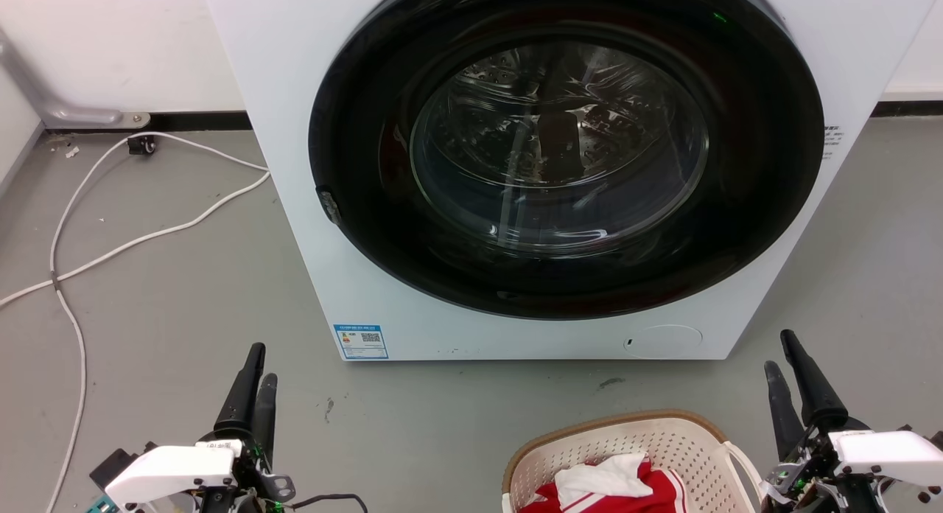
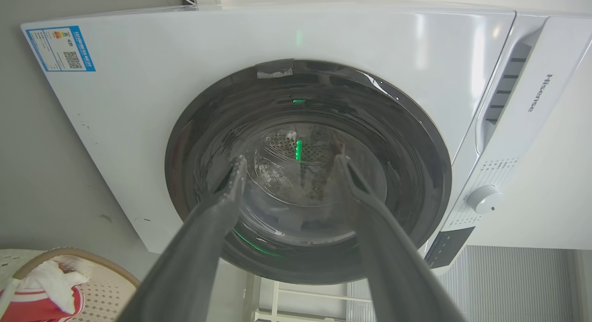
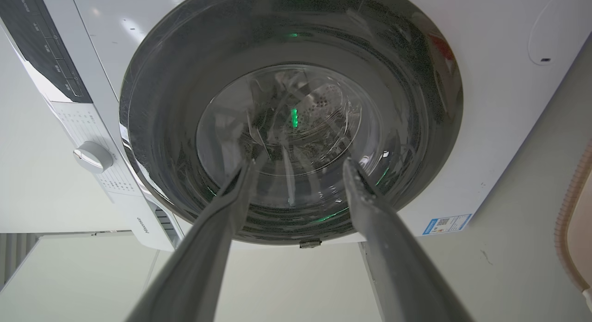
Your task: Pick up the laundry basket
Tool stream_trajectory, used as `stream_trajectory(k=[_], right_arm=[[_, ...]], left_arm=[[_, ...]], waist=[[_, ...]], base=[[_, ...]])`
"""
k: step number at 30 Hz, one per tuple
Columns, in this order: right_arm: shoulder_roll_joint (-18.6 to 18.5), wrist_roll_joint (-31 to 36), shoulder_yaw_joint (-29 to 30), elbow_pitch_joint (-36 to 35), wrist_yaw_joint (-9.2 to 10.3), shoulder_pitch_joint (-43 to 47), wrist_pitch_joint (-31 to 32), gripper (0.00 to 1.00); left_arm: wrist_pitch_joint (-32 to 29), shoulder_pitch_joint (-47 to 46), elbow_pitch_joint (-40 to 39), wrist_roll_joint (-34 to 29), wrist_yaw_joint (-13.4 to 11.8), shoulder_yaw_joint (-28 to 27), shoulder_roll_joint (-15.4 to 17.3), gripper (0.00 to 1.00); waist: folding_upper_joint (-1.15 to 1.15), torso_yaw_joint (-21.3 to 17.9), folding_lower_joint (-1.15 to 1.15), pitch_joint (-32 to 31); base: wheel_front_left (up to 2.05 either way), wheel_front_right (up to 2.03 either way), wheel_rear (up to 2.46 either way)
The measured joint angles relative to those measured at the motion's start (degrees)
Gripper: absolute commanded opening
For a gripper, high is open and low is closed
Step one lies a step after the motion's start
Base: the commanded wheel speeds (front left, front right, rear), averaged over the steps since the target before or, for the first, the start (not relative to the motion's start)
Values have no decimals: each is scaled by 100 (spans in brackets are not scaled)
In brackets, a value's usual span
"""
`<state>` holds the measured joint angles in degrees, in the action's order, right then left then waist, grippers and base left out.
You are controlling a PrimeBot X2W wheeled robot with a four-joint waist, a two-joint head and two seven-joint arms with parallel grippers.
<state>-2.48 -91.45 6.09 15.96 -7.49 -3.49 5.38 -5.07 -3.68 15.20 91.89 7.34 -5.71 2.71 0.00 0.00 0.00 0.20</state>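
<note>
Grey floor before the washer: laundry basket stands there with clothes inside, just beside the right gripper, untouched. Left gripper and right both spread, empty. Reach, grasp and lift all remain.
</note>
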Motion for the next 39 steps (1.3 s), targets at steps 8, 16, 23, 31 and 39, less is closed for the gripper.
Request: stream_trajectory(k=[8,16,23,31,39], right_arm=[[1,901,-3,-231,0,4,-236,100],[0,2142,-122,-552,0,57,-436,100],[0,3138,-229,-730,0,148,-595,100],[-2,4073,-299,-875,0,260,-756,100],[-3,4897,-337,-1033,0,338,-923,100]], left_arm=[[224,1,-243,-788,-79,8,1,100],[420,24,-517,-1828,-354,178,1,100],[581,73,-631,-2631,-543,354,2,100],[748,104,-724,-3427,-691,536,2,100],[901,149,-813,-4191,-743,665,3,100]], waist=[[0,2,0,12],[0,9,0,21],[0,20,0,26],[0,34,0,23],[0,38,0,25]], base=[[0,0,0],[0,0,0],[0,0,0],[0,0,0],[0,0,0]])
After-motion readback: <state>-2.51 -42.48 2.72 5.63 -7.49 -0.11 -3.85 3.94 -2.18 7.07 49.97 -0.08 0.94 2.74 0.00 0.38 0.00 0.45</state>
